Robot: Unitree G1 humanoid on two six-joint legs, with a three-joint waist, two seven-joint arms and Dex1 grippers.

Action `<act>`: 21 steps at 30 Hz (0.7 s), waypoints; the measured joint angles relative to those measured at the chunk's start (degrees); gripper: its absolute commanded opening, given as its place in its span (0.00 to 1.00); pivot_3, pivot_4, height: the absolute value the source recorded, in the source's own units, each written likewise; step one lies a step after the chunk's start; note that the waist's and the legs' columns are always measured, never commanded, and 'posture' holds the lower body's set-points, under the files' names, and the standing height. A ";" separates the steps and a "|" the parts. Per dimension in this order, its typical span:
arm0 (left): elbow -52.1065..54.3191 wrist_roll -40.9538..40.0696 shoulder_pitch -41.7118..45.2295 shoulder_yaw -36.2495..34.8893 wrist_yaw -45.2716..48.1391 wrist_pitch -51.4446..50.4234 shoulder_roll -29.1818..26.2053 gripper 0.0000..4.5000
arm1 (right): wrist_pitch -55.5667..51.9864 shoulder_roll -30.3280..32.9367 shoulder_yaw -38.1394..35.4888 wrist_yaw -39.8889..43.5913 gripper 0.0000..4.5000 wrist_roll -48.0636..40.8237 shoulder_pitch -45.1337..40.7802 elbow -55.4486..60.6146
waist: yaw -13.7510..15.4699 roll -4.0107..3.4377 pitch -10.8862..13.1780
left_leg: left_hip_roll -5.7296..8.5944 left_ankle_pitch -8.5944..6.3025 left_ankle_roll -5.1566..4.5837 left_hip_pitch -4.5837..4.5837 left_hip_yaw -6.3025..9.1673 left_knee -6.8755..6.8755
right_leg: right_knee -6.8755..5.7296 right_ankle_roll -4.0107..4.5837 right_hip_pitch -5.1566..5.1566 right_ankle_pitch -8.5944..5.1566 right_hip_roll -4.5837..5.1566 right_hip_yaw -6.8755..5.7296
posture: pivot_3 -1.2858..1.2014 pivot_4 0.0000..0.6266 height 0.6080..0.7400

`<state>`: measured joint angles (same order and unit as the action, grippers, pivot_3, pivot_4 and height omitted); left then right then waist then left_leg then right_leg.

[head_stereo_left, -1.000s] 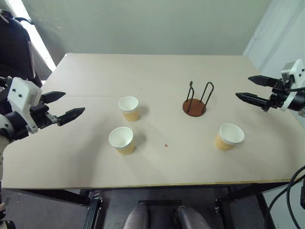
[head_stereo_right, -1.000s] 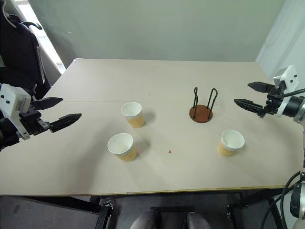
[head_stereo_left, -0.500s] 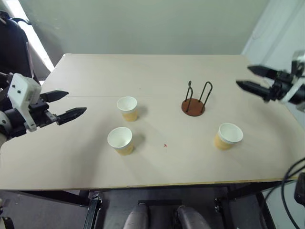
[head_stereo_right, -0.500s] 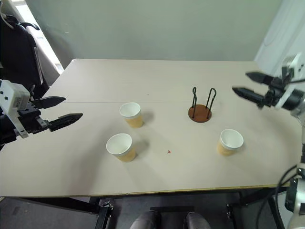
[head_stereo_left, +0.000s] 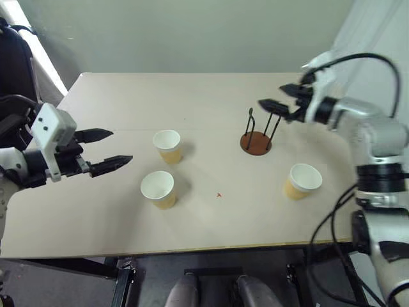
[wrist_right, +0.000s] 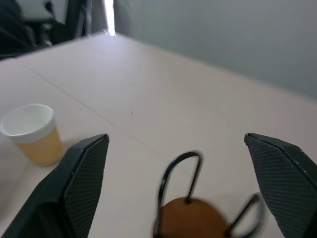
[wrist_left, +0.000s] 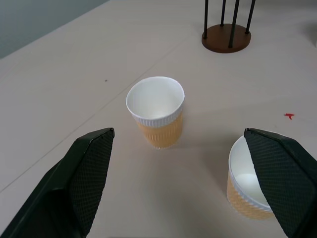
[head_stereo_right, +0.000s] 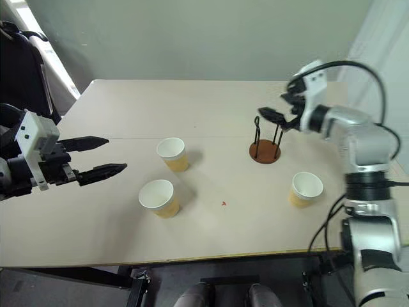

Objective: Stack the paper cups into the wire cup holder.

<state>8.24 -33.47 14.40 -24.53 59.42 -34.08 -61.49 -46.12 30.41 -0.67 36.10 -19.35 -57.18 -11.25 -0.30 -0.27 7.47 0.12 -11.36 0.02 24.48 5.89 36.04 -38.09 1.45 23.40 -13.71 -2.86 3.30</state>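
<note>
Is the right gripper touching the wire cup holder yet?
Apart. In the right wrist view the wire cup holder stands between the open right gripper's fingers with bare table on its left side.

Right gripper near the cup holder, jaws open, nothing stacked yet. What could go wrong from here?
1. The right gripper hangs just above the wire cup holder; dropping lower could snag a loop and tip it.
2. The left gripper, open, faces two cups; closing on the far cup could knock the near cup over.
</note>
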 measured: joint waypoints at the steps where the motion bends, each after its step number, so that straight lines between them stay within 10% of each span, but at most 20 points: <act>1: 0.20 -0.01 -0.34 -0.05 -0.06 0.00 0.00 1.00 | -1.48 -0.71 0.12 -1.55 0.99 0.47 -0.15 0.01 | 0.24 0.00 0.00 | 0.00 0.00 0.01 0.19 0.00 0.02 | 0.02 0.00 0.12 0.00 0.00 -0.01 | 0.52 0.24 1.00; 21: 2.77 -0.77 -3.62 -1.87 -2.51 0.00 1.72 1.00 | -5.86 -8.20 5.68 -11.01 0.99 8.02 3.57 -0.53 | 0.57 0.04 -0.03 | 0.00 0.08 0.20 0.46 0.00 0.09 | -0.15 0.04 0.46 0.03 0.01 -0.06 | 0.52 0.24 1.00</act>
<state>11.01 -34.25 10.78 -26.40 56.91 -34.08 -59.77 -51.98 22.20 5.01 25.09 -11.34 -53.61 -11.79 0.27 -0.22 7.45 0.12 -11.28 0.22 24.94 5.89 36.13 -38.24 1.49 23.85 -13.67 -2.86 3.24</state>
